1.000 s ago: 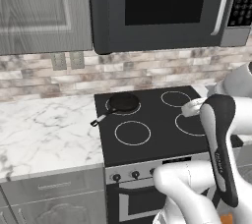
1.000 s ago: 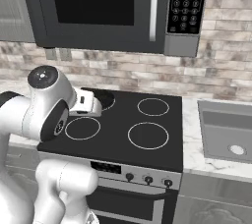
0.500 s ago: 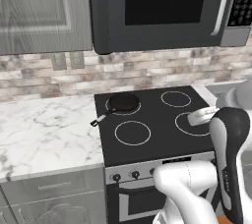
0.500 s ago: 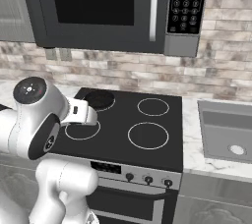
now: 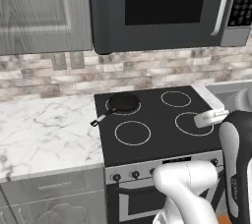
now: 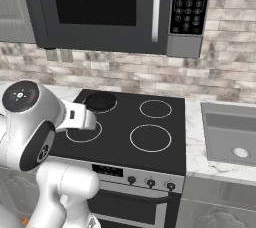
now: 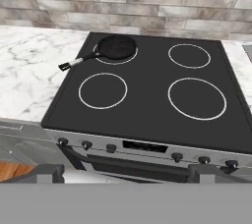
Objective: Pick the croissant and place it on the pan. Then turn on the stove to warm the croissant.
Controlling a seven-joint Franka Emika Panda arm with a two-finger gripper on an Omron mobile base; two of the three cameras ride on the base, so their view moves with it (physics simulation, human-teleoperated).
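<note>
Pan (image 7: pixel 116 47) on stove's (image 7: pixel 147 100) rear-left burner, handle overhanging the marble counter (image 7: pixel 29 70); gripper (image 7: pixel 125 173) fingers apart, empty

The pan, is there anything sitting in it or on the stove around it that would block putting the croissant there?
Nothing visible does. The pan sits empty on the stove's back-left burner, and the other three burners are bare.
</note>
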